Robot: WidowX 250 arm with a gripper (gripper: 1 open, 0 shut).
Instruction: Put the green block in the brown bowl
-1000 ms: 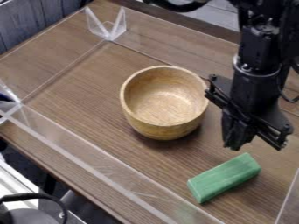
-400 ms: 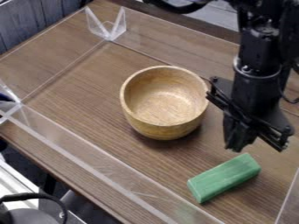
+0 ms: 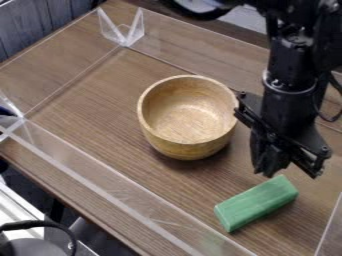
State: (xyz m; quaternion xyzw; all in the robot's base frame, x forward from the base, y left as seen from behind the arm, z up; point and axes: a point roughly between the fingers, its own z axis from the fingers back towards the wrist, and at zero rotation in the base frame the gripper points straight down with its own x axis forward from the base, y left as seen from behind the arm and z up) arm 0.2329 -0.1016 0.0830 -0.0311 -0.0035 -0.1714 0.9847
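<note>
Below the dark jaws (image 3: 285,165) — slightly parted, nothing held — the green block (image 3: 255,204), near but apart.

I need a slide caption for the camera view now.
Gripper above the table, near the green block and brown bowl.

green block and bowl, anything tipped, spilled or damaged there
Nothing stands out: the brown bowl sits upright, and the green block lies flat on the wooden table, outside the bowl. No spill or damage shows.
</note>
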